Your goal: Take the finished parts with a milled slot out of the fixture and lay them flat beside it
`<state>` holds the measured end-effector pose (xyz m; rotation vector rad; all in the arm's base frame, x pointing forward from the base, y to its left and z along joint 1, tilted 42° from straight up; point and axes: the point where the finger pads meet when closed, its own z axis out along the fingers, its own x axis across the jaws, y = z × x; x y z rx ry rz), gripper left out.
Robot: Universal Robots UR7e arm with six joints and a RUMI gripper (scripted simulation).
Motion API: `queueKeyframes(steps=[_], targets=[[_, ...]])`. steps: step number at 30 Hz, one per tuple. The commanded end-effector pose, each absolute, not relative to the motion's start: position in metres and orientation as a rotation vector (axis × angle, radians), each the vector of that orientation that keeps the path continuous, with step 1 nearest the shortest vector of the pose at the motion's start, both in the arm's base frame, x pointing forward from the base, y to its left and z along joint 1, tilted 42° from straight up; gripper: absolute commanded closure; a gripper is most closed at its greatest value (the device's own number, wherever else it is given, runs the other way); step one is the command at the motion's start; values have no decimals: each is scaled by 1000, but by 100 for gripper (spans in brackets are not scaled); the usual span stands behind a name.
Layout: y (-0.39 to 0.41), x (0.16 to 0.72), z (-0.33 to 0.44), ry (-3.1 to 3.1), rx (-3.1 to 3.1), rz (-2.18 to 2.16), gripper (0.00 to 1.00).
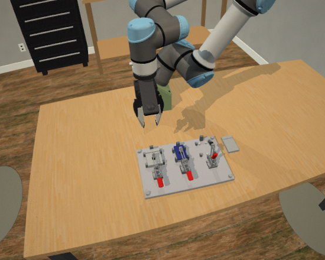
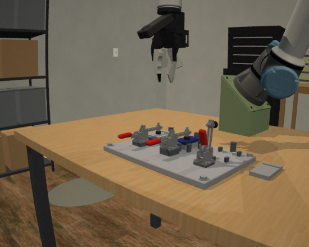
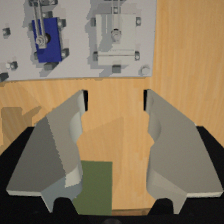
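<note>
A pale finished part with a slot (image 1: 149,160) (image 2: 163,133) (image 3: 126,44) sits in the fixture (image 1: 172,189) (image 2: 130,149) (image 3: 77,52) under a lowered clamp. The blue blank (image 1: 177,154) (image 2: 194,139) (image 3: 53,49) sits in the middle nest, also under a lowered clamp. The other finished part (image 1: 231,145) (image 2: 264,172) lies flat on the table just beside the fixture, slot up. The third clamp (image 1: 211,162) (image 2: 204,156) is raised, its nest empty. My gripper (image 1: 150,126) (image 2: 165,81) (image 3: 115,91) is partly open and empty, high above the table behind the pale part's side of the fixture.
Low pins stand around each nest. Red handles (image 1: 160,182) (image 1: 189,175) of the lowered clamps point toward the table's front edge. The raised clamp's red handle (image 1: 214,156) (image 2: 203,137) stands up. The green robot base (image 1: 166,98) (image 2: 244,118) (image 3: 97,187) stands behind the fixture.
</note>
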<state>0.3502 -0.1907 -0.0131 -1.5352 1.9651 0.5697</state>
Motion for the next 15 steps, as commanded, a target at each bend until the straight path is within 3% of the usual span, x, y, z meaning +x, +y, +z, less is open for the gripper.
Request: queueKeyframes(steps=[1, 15], targets=[[-178, 354, -29, 1966, -1535, 568, 72], [-159, 359, -50, 1966, -1535, 568, 72]])
